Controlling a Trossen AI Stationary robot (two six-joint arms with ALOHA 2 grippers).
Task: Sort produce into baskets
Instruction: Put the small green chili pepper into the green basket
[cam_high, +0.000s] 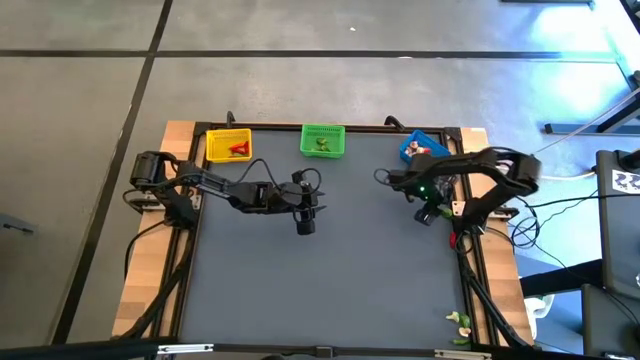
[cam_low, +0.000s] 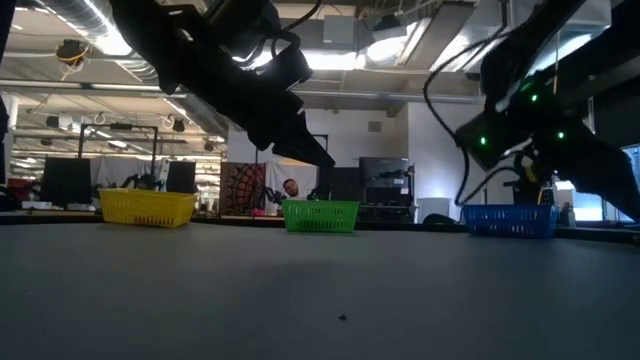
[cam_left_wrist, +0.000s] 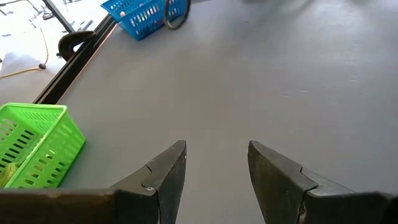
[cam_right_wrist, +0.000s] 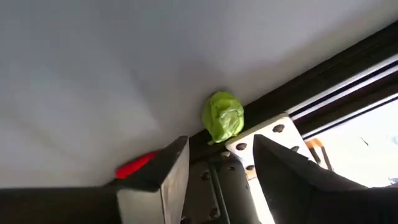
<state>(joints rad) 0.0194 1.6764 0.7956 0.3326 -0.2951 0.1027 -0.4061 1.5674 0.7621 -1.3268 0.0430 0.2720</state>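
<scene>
Three baskets stand along the table's far edge: a yellow basket (cam_high: 228, 145) with a red piece inside, a green basket (cam_high: 322, 140) with a green piece, and a blue basket (cam_high: 425, 148) with pale pieces. A green produce piece (cam_right_wrist: 222, 117) lies at the table's right edge against the dark rail, with a red piece (cam_right_wrist: 137, 165) beside it. My right gripper (cam_right_wrist: 217, 162) hovers open just short of the green piece, nothing between its fingers. My left gripper (cam_left_wrist: 217, 158) hangs open over mid-table (cam_high: 305, 220), below the green basket, holding nothing.
A few more pale and green pieces (cam_high: 460, 322) lie on the grey mat at the near right corner. Cables run along the right rail (cam_high: 470, 270). The grey mat (cam_high: 320, 290) is bare toward the middle of the near edge.
</scene>
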